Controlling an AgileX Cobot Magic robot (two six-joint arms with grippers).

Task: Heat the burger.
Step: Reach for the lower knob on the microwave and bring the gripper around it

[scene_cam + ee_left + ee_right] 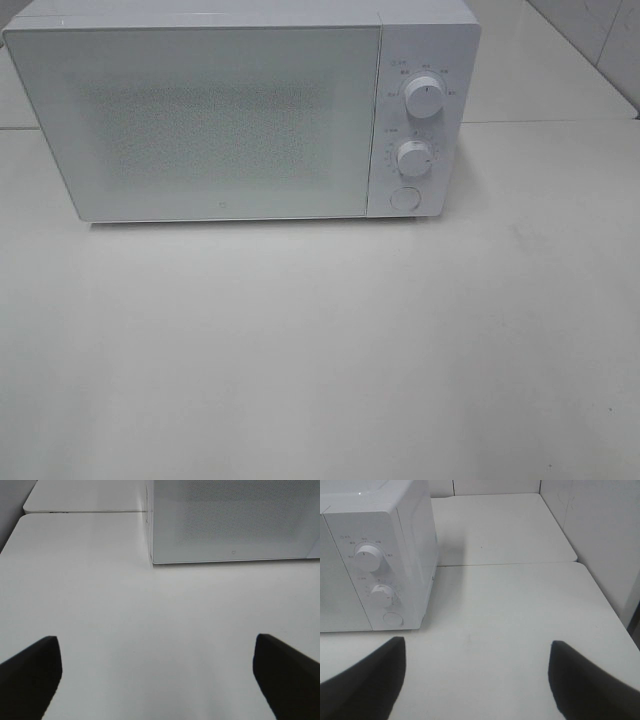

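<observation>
The burger is out of view in every frame. A white microwave (240, 110) stands at the back of the table with its door shut; the left wrist view shows its door's lower left corner (230, 525) and the right wrist view its control side (375, 560). Neither arm shows in the high view. My left gripper (157, 677) hangs open over bare table in front of the microwave's left end, with nothing between its black fingers (30, 672). My right gripper (477, 680) is open too, empty, off the microwave's right front corner.
The microwave's panel carries two white knobs (425, 98) (414, 157) and a round button (404, 197). The white table (320, 350) stretches in front of it. A wall (600, 540) borders the table on the right, and a seam runs between the two tabletops.
</observation>
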